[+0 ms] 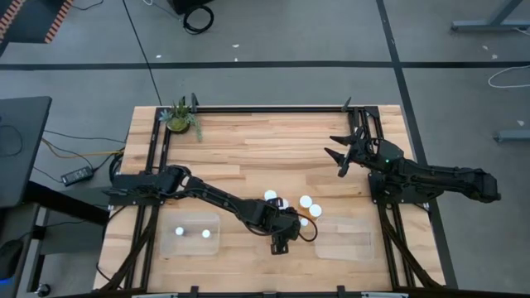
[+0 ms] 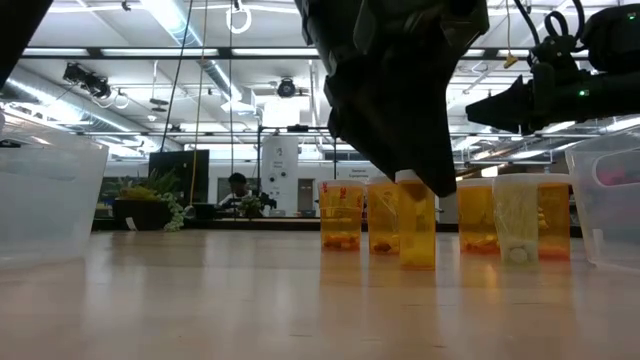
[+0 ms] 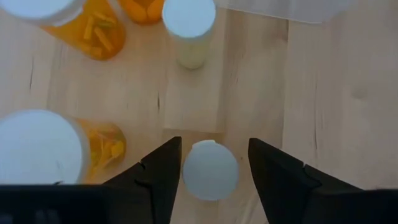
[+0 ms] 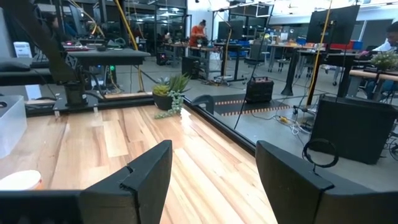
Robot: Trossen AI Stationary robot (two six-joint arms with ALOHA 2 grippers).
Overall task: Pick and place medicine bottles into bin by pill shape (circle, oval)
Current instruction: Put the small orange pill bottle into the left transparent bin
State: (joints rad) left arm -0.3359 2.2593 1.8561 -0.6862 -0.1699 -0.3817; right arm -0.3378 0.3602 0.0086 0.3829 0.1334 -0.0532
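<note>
At the table's near edge, the left gripper point(image 3: 210, 163) hangs over a small white-capped bottle point(image 3: 210, 170), its two fingers spread and straddling the cap without yet touching it; seen level from the table top, the same gripper point(image 2: 425, 165) looms dark over an amber bottle point(image 2: 416, 222) that stands a little forward of its row; from above, the left gripper point(image 1: 280, 237) sits between two clear bins, the left bin point(image 1: 191, 245) already holding two white-capped bottles point(image 1: 192, 233), the right bin point(image 1: 344, 246) showing none that can be made out. The step in hand appears to be the grasp; the next move calls for the fingers to settle lower around the bottle's body and close squarely, then lift it straight so as not to knock the neighbours close by; which bin it belongs in depends on the pill shape inside, which cannot be read from here. Just beyond stand the remaining bottles point(image 1: 305, 204), a tight cluster of white caps at mid-table, amber sides showing through the left wrist camera. Farther back, the right gripper point(image 1: 343, 152) waits above bare wood toward the far right corner, its fingers wide apart and holding nothing; a small potted plant point(image 1: 180, 118) marks the far left corner.
</note>
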